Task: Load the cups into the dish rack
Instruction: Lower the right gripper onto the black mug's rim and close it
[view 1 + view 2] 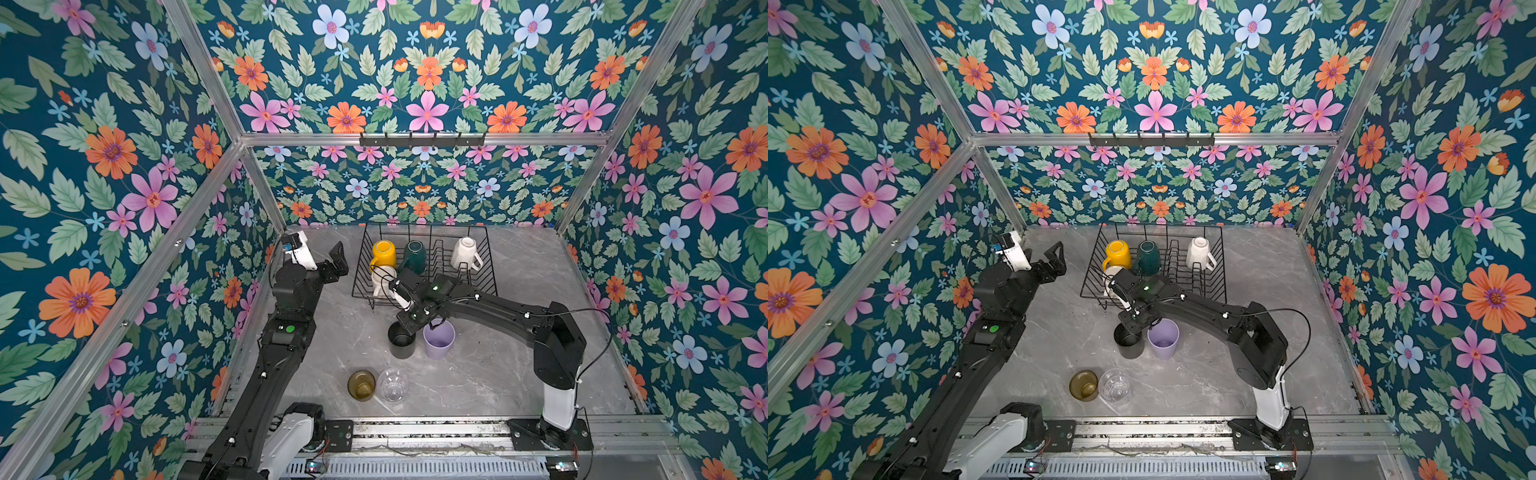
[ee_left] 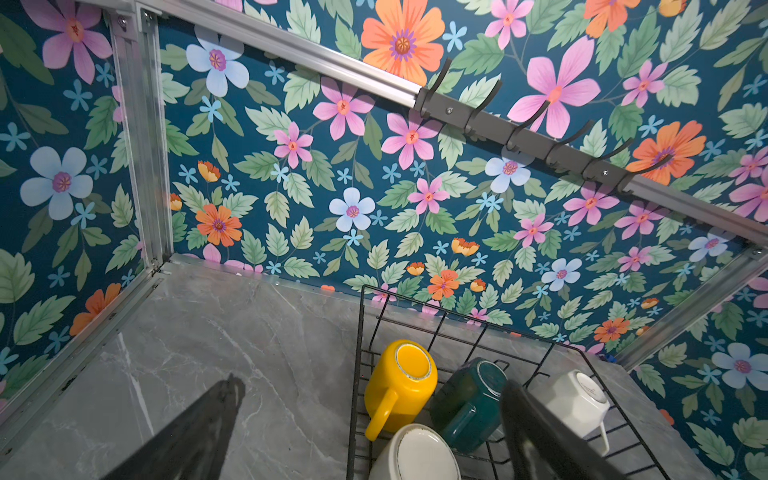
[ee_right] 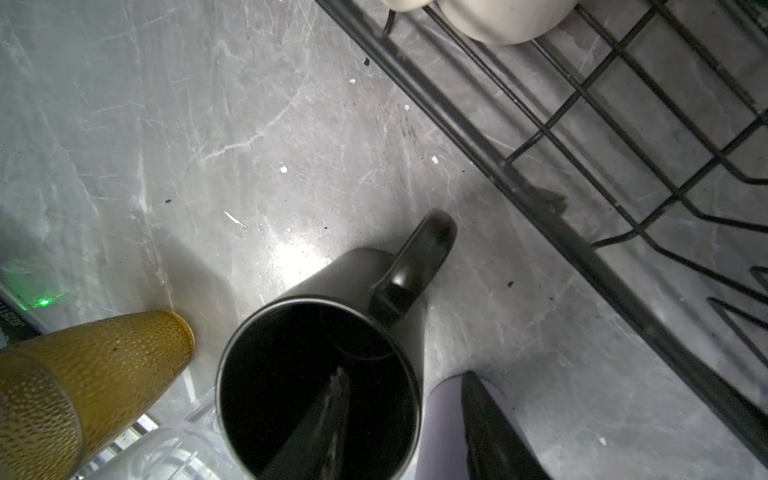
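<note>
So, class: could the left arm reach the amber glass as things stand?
Probably yes: its open fingers hold nothing, bare table lies between, and only the clear glass crowds the amber glass.

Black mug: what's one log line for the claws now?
right claw: open, straddling rim of matte black handled mug | left claw: open, empty | black wire dish rack: partly loaded
</note>
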### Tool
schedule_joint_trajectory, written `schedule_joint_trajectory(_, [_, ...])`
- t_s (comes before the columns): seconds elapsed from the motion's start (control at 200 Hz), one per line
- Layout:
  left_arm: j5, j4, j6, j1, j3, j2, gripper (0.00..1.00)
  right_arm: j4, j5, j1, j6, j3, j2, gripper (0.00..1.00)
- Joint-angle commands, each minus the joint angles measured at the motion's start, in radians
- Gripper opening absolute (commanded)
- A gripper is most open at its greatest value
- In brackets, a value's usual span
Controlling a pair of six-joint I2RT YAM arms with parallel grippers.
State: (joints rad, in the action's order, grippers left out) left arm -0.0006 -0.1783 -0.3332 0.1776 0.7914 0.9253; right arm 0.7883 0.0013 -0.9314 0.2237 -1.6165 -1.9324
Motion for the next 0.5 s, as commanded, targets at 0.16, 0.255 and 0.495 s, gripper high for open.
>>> schedule_joint_trajectory(0.16, [0.01, -0.007, 0.019, -0.001, 0.0, -0.037, 1.0, 0.013, 0.019, -0.001, -0.019, -0.01, -0.042, 0.42])
schedule_joint_trajectory(0.255, [0.011, -0.006, 0.021, -0.001, 0.001, -0.047, 1.0, 0.006, 0.014, 0.0, -0.027, -0.008, -0.051, 0.39])
schedule_joint_trajectory(0.495, [0.011, -0.004, 0.02, -0.001, 0.001, -0.051, 1.0, -0.009, 0.0, -0.001, -0.041, -0.014, -0.065, 0.3])
